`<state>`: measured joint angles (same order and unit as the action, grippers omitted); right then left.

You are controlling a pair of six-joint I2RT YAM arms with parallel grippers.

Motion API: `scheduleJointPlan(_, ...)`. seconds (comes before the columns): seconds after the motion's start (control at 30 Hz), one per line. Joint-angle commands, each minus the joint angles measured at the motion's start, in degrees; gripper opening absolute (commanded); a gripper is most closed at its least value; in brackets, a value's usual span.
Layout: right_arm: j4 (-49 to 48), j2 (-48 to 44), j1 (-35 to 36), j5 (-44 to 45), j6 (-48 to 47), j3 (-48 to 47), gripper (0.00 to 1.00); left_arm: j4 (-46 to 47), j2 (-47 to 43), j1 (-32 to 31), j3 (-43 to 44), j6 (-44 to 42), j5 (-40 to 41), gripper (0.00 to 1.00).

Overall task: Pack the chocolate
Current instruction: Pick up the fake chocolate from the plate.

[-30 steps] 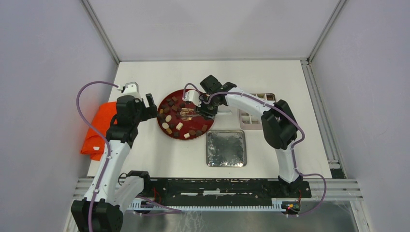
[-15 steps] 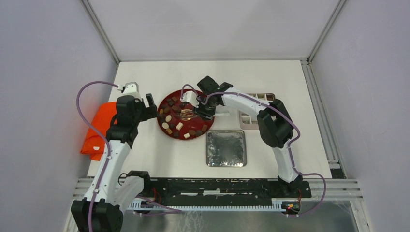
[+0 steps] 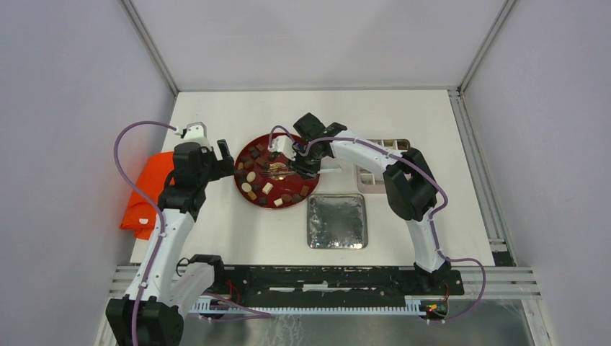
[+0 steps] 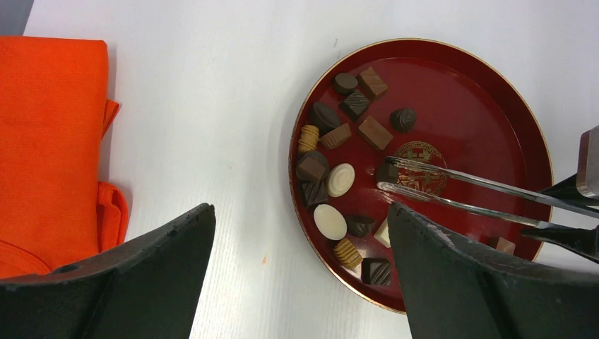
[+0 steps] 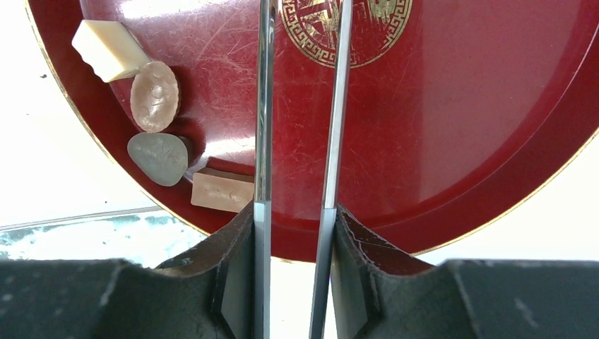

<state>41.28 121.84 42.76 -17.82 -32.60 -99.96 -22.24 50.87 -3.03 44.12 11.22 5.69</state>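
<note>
Tongs (image 4: 466,192) clamped in your right gripper (image 5: 295,236) flank a dark chocolate (image 4: 387,171) near the plate's (image 4: 487,127) centre, your left gripper (image 4: 298,212) gaping beside the plate, so an off-centre squeeze could flick it away.

- Tweezers (image 5: 265,106): tips cropped by the top edge in the right wrist view.
- Red plate (image 5: 459,127): far half cropped there. In the left wrist view, its near right rim is hidden behind a finger (image 4: 466,282) of the left gripper (image 4: 300,212).
- Orange cloth (image 4: 49,127): left side cropped.
- Compartment box (image 3: 373,180): mostly hidden behind the right arm (image 3: 360,153).
- Dark chocolate piece (image 4: 387,171) at the tweezers' tips: contact cannot be told.
</note>
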Motion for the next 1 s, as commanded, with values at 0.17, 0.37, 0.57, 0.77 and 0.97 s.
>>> scheduleJointPlan(0.17, -1.8, -14.4, -1.6, -3.1, -0.4, 6.6, 0.01, 1.1, -1.2, 0.1, 0.2, -2.1, -0.1, 0.96)
scheduleJointPlan(0.37, -3.6, -25.5, -6.2, -5.3, -1.2, 18.2, 0.01, 1.1, -1.2, 0.1, 0.2, -2.1, -0.4, 0.96)
scheduleJointPlan(0.57, -4.2, -34.4, -13.6, -8.1, -1.2, 26.9, 0.01, 1.1, -1.2, 0.1, 0.2, -2.1, -0.7, 0.96)
scheduleJointPlan(0.77, -2.6, -42.3, -21.8, -10.0, -1.6, 31.6, 0.01, 1.1, -1.0, 0.1, 0.1, -2.1, -1.1, 0.96)
scheduleJointPlan(0.97, 2.2, -49.1, -30.7, -10.1, -5.3, 36.5, 0.0, 1.1, -1.1, 0.1, 0.1, -1.9, -1.6, 0.96)
